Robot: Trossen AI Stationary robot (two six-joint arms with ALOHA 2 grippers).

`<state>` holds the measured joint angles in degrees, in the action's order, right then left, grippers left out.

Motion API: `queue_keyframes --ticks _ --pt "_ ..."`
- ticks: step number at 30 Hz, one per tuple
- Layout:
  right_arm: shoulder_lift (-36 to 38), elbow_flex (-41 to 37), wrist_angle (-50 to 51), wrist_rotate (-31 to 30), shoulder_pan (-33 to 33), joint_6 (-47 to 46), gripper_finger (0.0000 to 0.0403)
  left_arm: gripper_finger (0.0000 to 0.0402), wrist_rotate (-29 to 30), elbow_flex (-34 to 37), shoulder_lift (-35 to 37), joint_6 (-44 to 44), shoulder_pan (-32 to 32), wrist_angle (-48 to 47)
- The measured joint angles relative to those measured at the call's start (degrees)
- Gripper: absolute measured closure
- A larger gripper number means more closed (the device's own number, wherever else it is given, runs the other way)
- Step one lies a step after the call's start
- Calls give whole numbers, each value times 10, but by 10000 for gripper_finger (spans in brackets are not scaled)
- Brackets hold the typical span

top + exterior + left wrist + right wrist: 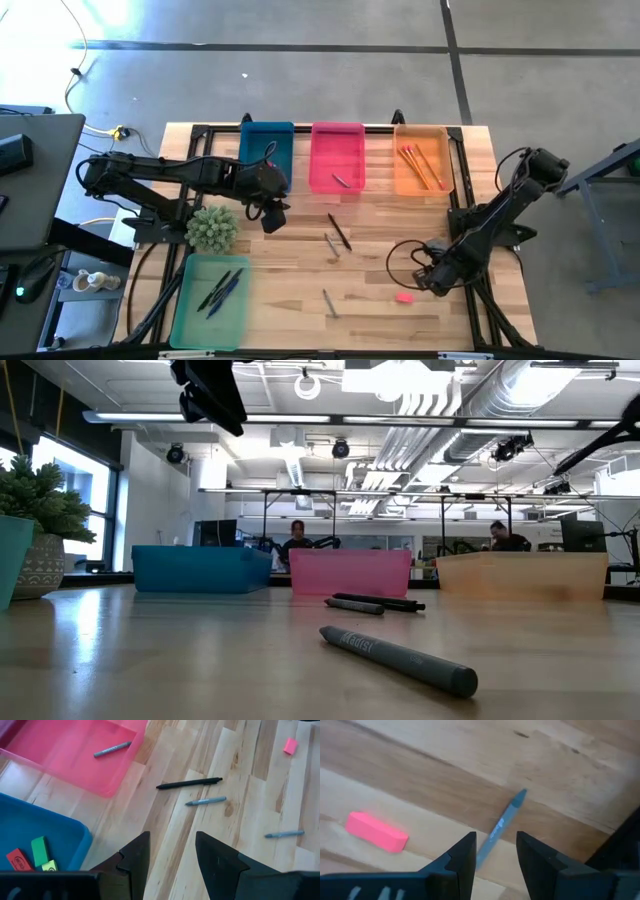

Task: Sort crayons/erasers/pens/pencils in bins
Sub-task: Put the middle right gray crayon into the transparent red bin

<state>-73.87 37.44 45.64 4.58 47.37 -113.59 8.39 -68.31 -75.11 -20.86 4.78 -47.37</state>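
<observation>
My right gripper [432, 276] is open, low over the table near its right edge. Its fingers stand on either side of the near end of a grey crayon [501, 826] that lies on the wood; whether they touch it I cannot tell. A pink eraser [376, 831] lies beside it [404, 296]. My left gripper [272, 215] is open and empty, above the table by the blue bin's [268, 150] near edge. Two crayons [331, 243] [329, 302] and a black pen [339, 231] lie mid-table.
The blue bin holds erasers [39, 851], the pink bin [337, 158] one crayon [112, 749], the orange bin [421, 160] pencils [418, 166], and the green bin [213, 298] pens [222, 290]. A potted plant [212, 228] stands by the left gripper. People sit beyond the table.
</observation>
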Motion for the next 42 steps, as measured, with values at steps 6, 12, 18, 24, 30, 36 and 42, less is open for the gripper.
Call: queue_keyframes --ticks 6,12,18,24,30,36,42 --pt "-4 -1 5 -1 0 -34 270 257 0 0 0 0 0 0" --pt "-25 -1 5 -3 0 -64 270 257 0 0 0 0 0 0" --pt "-84 -1 -42 3 -1 -70 270 257 0 0 0 0 0 0" --pt "-116 2 -57 14 -1 -79 270 257 -1 0 0 0 0 0" --pt "-117 2 -57 15 -1 -97 298 257 -5 0 0 0 0 -10" --pt "-118 2 -60 9 -2 -96 380 257 -8 0 0 -22 -8 -85" --pt "-119 2 -50 0 -2 -98 388 257 3 0 0 -31 -39 -118"
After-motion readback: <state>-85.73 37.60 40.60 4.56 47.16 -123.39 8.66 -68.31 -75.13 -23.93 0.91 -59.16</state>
